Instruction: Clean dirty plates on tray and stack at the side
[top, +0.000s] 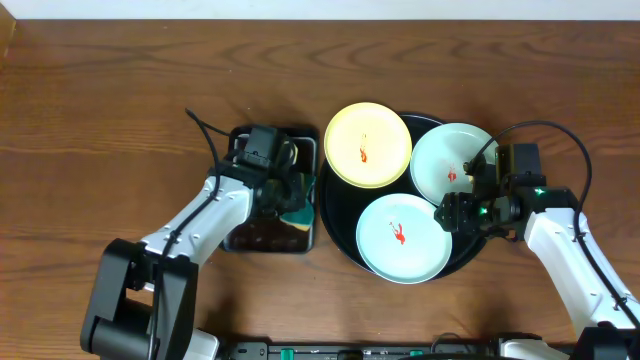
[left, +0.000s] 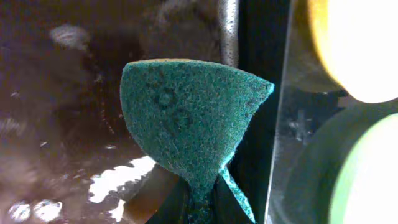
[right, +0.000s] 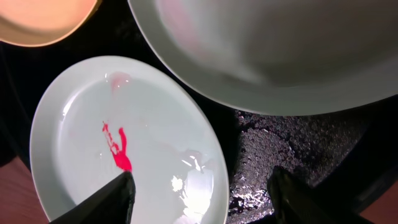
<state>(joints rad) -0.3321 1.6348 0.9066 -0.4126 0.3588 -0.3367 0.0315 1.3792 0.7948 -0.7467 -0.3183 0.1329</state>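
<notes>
Three plates lie on the round black tray (top: 345, 235): a pale yellow plate (top: 367, 145) at the upper left, a pale blue-white plate (top: 452, 160) at the upper right and another (top: 403, 238) at the front, each with a red smear. My left gripper (left: 200, 208) is shut on a green sponge (left: 189, 118) over the small rectangular tray (top: 262, 237). My right gripper (right: 202, 190) is open, its fingers straddling the right rim of the front plate (right: 124, 143), low over the tray (right: 280, 149).
The rectangular black tray is wet and glossy and sits against the round tray's left rim. Brown wooden table (top: 110, 110) surrounds both trays. The upper-right plate (right: 267, 50) overhangs the right gripper's view.
</notes>
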